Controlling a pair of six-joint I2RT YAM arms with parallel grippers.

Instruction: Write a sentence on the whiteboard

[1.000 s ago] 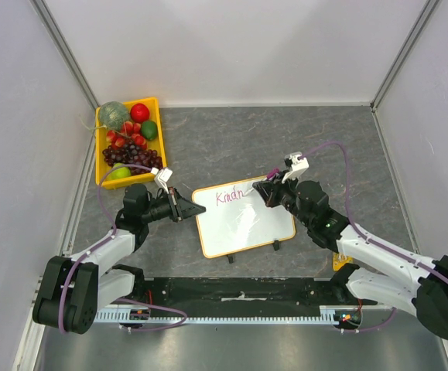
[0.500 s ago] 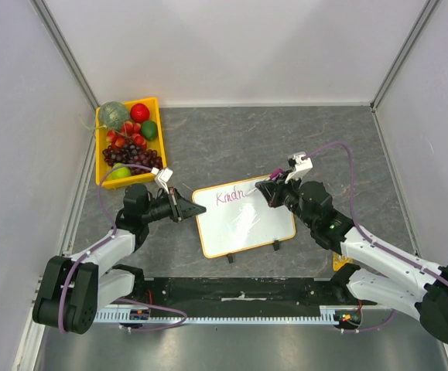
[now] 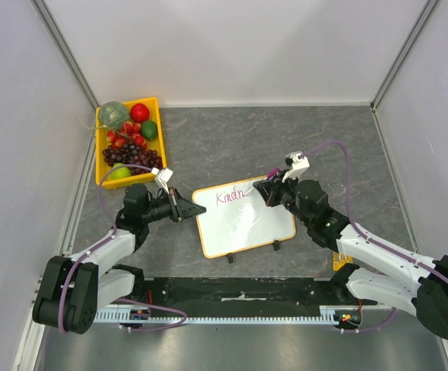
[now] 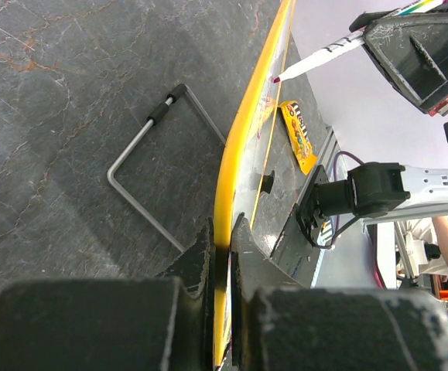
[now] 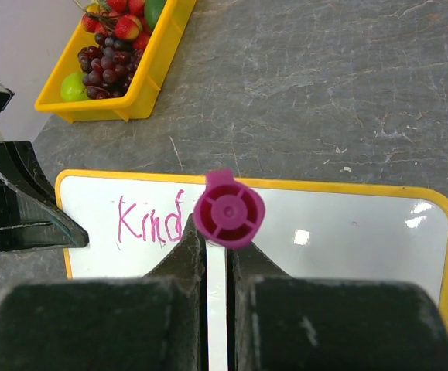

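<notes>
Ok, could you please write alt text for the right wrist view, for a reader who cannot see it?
The right gripper, shut on a magenta marker, is above a yellow-framed whiteboard bearing the pink letters "Kind". The left gripper clamps the board's left edge; a yellow tray of fruit sits beyond.

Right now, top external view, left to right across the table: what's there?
fruit tray → left jaws, shut on the whiteboard left edge → pink writing → marker in the right jaws → small yellow packet
</notes>
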